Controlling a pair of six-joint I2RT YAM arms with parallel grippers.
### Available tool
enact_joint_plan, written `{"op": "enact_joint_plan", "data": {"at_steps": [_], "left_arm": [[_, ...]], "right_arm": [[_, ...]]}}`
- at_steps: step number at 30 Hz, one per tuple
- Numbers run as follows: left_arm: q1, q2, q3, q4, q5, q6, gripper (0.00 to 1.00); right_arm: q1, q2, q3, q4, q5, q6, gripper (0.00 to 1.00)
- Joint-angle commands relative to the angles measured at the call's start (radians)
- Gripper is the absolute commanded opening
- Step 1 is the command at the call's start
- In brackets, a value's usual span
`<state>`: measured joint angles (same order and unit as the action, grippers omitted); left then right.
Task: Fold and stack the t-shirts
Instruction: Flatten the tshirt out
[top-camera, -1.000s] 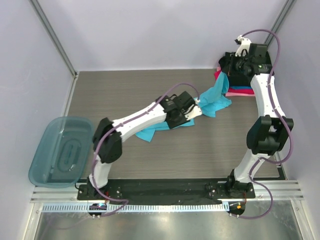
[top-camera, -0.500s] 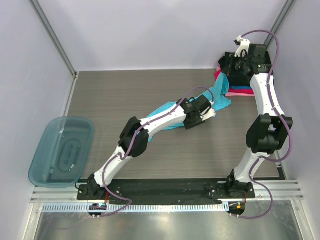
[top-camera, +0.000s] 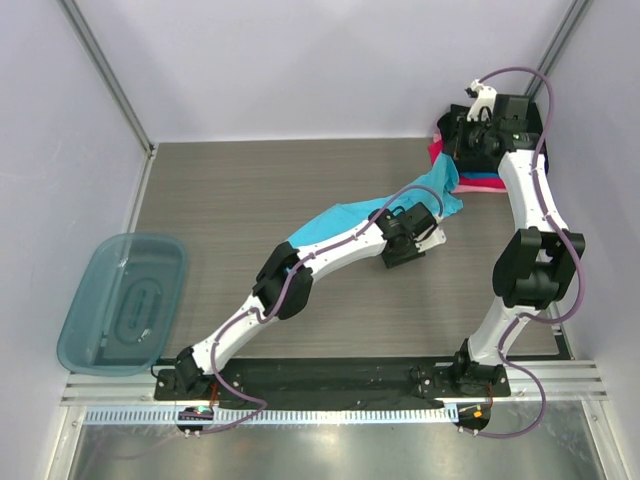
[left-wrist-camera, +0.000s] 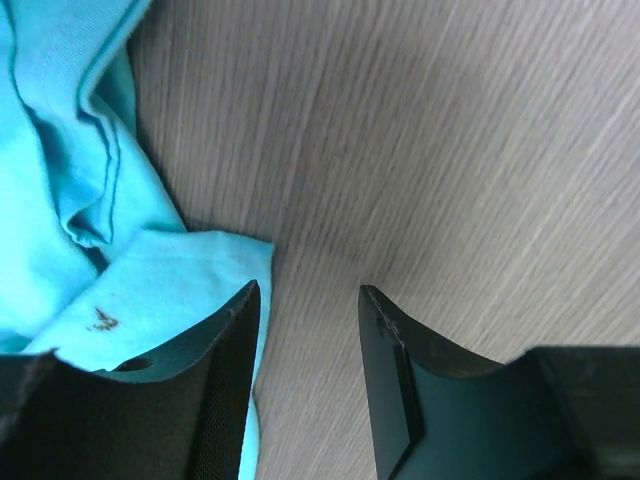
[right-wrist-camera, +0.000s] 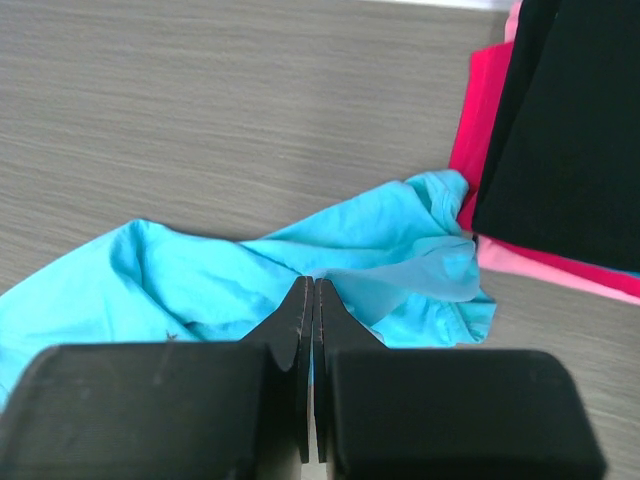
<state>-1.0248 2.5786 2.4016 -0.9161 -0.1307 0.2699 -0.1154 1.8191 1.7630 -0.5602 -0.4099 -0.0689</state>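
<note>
The turquoise t-shirt (top-camera: 340, 218) lies stretched across the table's middle, and its right end rises toward the back right. My right gripper (top-camera: 458, 158) is shut on that raised end, with the cloth pinched at the fingertips in the right wrist view (right-wrist-camera: 314, 288). My left gripper (top-camera: 402, 252) is open and empty, low over bare wood (left-wrist-camera: 308, 300); its left finger (left-wrist-camera: 225, 370) overlaps the turquoise shirt's edge (left-wrist-camera: 150, 280). A stack of folded shirts (top-camera: 482, 182) lies at the back right: black (right-wrist-camera: 570, 150) on top, magenta (right-wrist-camera: 480, 120) and pink (right-wrist-camera: 560, 272) below. A blue shirt shows between the black and the magenta.
A translucent blue-grey plastic bin (top-camera: 122, 300) sits off the table's left edge. White walls with metal posts close in the back and sides. The right arm's upper link (top-camera: 535, 270) stands at the near right.
My left arm has stretched out to the right, and its gripper has slid along the turquoise shirt to the shirt's right edge. The shirt now lies longer and flatter. The right gripper has come down slightly.
</note>
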Motion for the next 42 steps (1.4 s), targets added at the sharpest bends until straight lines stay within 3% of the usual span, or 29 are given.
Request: {"op": "enact_joint_plan", "data": {"at_steps": [1, 8, 20, 25, 29, 42], "left_arm": [[-0.001, 0.021, 0.051, 0.043, 0.003, 0.005, 0.45], [0.009, 0.047, 0.053, 0.115, -0.001, 0.009, 0.48], [0.071, 0.141, 0.128, 0.068, 0.092, -0.081, 0.39], [0.086, 0.101, 0.090, 0.057, 0.076, -0.089, 0.41], [0.086, 0.000, -0.045, 0.125, 0.074, -0.090, 0.43], [0.078, -0.015, -0.124, 0.074, 0.128, -0.120, 0.41]], "right_arm": [[-0.004, -0.075, -0.023, 0.016, 0.005, -0.019, 0.01], [-0.004, -0.101, -0.056, 0.010, 0.017, -0.034, 0.01], [-0.004, -0.103, -0.076, 0.000, 0.016, -0.054, 0.01], [-0.004, -0.110, -0.088, 0.005, 0.023, -0.066, 0.01], [-0.004, -0.121, -0.106, 0.005, 0.029, -0.069, 0.01], [-0.004, -0.112, -0.125, 0.000, 0.016, -0.071, 0.01]]}}
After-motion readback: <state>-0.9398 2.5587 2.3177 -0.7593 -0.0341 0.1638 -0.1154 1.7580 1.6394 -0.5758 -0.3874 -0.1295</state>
